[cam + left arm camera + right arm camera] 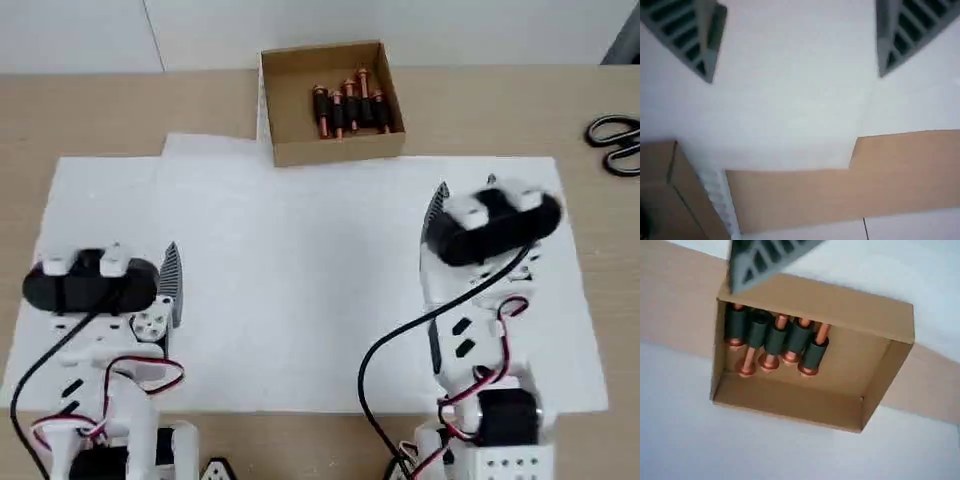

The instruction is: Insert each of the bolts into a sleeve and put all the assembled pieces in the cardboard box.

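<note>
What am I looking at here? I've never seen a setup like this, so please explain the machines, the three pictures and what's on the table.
These are two small robot arms at a table. One picture looks down from above; the other two come from cameras on each arm's wrist. A white sheet lies on the table, with a cardboard box at its far edge and scissors off to the right. In the box lie five bolts, each inside a dark sleeve. The left gripper is open above the sheet, holding nothing. The right gripper hangs nearer the box; nothing appears held there either.
</note>
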Tool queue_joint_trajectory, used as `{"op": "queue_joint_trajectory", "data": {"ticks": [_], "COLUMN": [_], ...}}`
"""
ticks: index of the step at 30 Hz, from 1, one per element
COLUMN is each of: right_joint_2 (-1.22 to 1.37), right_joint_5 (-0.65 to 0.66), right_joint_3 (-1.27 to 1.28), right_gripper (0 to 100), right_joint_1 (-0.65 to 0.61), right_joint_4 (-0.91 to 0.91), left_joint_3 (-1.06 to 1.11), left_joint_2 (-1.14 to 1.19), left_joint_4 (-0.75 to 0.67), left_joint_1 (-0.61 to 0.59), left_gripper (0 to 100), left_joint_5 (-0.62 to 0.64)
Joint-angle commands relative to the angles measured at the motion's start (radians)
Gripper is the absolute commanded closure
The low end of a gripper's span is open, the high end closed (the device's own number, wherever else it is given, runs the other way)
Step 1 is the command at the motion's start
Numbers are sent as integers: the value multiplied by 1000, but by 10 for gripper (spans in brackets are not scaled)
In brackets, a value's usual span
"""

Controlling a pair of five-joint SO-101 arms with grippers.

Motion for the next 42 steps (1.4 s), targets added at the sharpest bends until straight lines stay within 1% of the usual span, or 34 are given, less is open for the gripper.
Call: {"op": "queue_joint_trajectory", "data": {"ticks": [1, 6, 11, 22, 26, 28, 32, 42], "right_joint_2": [-96, -193, -288, -305, -305, -312, -314, -314], "right_joint_5": [6, 3, 2, 2, 0, 0, 0, 0], "right_joint_3": [215, 391, 554, 559, 559, 559, 559, 559], "right_gripper": [821, 821, 821, 821, 821, 821, 821, 821], "right_joint_1": [5, 5, 5, 4, -1, -2, -1, -2], "right_joint_4": [-174, -251, -254, 45, 205, 271, 283, 283], "left_joint_3": [101, 168, 271, 495, 499, 495, 478, 478], "left_joint_2": [-69, -51, -51, -51, -51, -51, -57, -57], "left_joint_4": [-68, -75, -71, -69, -68, -44, 14, 12], "left_joint_1": [2, 5, 6, 5, 2, 2, 2, 2], "left_gripper": [798, 798, 798, 798, 798, 798, 798, 798], "left_joint_5": [5, 5, 5, 5, 9, 9, 6, 6]}}
